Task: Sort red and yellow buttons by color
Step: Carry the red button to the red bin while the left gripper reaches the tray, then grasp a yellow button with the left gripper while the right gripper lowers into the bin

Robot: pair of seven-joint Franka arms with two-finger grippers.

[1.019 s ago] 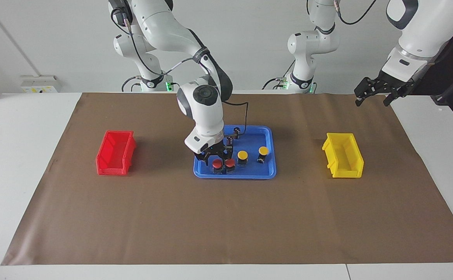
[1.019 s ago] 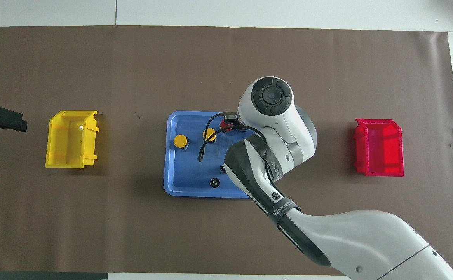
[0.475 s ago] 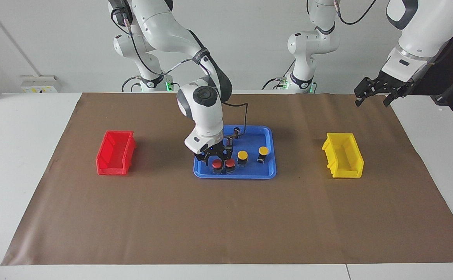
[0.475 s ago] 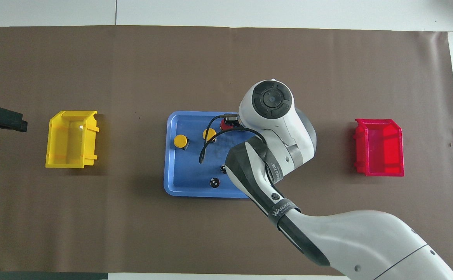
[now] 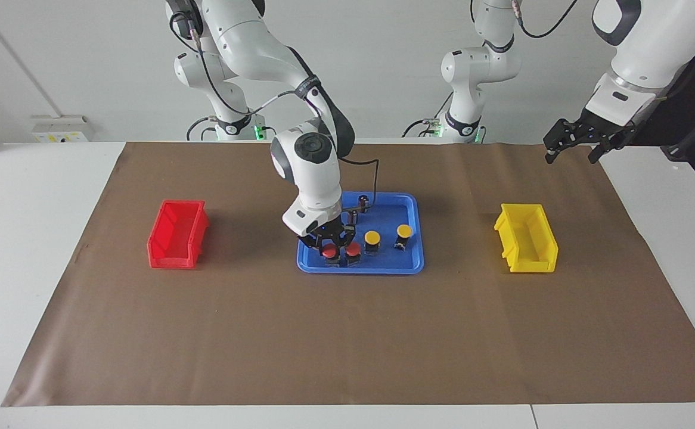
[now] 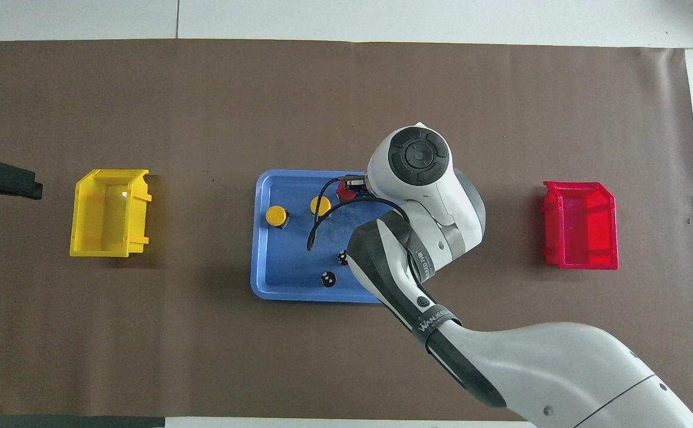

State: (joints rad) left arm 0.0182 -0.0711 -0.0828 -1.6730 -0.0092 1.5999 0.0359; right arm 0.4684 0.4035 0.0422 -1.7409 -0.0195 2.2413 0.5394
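Over the last second the right gripper (image 5: 328, 245) had sunk a little lower onto the blue tray (image 5: 410, 205), while nothing else on the desk (image 5: 25, 250) had shifted. Its jaws stood apart, straddling the red button (image 5: 329, 251) at the right arm's end of the row; whether the fingertips touched the cap could not be told. In the overhead view the arm's wrist covered that button and a small part of its neighbour.

All four buttons stood upright in the tray, in a row along the edge farther from the robots. Just beside the straddled one stood the second red button (image 5: 353, 250), then a yellow button (image 5: 372, 239), then another yellow button (image 5: 404, 233) toward the left arm's end of the tray. Two small dark cylinders (image 6: 327, 278) sat in the part of the tray nearer the robots.

A red bin (image 5: 177, 234) lay on the brown mat (image 5: 347, 333), well apart from the tray toward the right arm's end of the desk; a yellow bin (image 5: 526, 238) lay well apart from the tray toward the left arm's end.

The left gripper (image 5: 573, 143) waited in the air with its jaws apart, far from the tray, over the mat's side edge past the yellow bin.
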